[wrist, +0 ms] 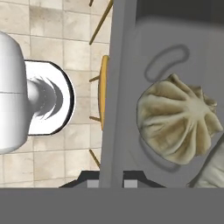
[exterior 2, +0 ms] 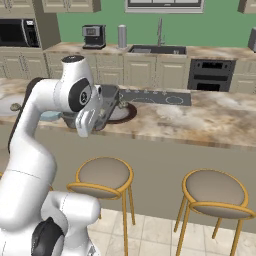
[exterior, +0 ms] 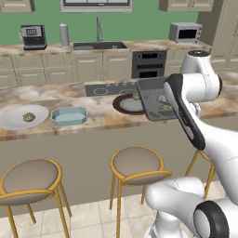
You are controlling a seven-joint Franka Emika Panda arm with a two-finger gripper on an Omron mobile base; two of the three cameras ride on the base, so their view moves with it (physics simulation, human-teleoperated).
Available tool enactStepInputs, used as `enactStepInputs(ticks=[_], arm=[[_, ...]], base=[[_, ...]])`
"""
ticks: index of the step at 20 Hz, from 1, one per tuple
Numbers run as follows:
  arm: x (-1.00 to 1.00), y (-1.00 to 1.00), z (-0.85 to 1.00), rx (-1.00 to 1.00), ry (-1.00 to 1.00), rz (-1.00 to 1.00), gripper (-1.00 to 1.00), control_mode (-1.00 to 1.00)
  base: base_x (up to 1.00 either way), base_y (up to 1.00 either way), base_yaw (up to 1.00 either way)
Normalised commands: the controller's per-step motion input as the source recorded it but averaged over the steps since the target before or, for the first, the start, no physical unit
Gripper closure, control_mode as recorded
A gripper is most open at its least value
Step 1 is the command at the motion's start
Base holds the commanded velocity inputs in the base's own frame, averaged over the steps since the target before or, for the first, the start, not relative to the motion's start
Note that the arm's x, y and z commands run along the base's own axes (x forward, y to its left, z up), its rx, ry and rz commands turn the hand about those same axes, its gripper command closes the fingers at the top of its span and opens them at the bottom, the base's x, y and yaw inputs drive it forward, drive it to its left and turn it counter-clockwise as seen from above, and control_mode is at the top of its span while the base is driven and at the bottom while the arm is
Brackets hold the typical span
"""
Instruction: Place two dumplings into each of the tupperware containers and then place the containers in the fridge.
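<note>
Hand view puts me right over the dark grey container (wrist: pixel 127 87): its rim runs up the frame from 6 to 12 o'clock, and my gripper (wrist: pixel 111 183) sits at 6 o'clock with the jaws narrow, pinched on that rim. Inside the tub, at 3 o'clock, I see a pleated tan dumpling (wrist: pixel 177 124), and the edge of a second dumpling (wrist: pixel 212 168) shows at 4 o'clock. Floor tiles and a stool leg lie below, at 9 o'clock.

In the left base view I see the dark grey container (exterior: pixel 155 100) held above the island counter (exterior: pixel 102 121), just at the 3 o'clock side of the dark brown plate (exterior: pixel 128 104), which carries one dumpling (exterior: pixel 136 96). The pale blue container (exterior: pixel 69 115) rests on the counter at 9 o'clock of that plate, with the white plate (exterior: pixel 18 117) beside it at its 9 o'clock, holding another dumpling (exterior: pixel 29 116).

In the right base view, the arm hides most of the grey tub (exterior 2: pixel 107 107).
</note>
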Motion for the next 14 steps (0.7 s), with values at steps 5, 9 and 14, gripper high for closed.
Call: enactStepInputs(ticks=[5, 9, 14], arm=[[-0.3, -0.17, 0.0, 0.0, 0.0, 0.01, 1.0, -1.0], [-0.16, -0.08, 0.05, 0.0, 0.0, 0.0, 1.0, -1.0], [-0.34, -0.18, 0.14, 0.0, 0.0, 0.0, 1.0, -1.0]], base=[[0.0, 0.0, 0.0], [0.0, 0.0, 0.0], [0.0, 0.0, 0.0]])
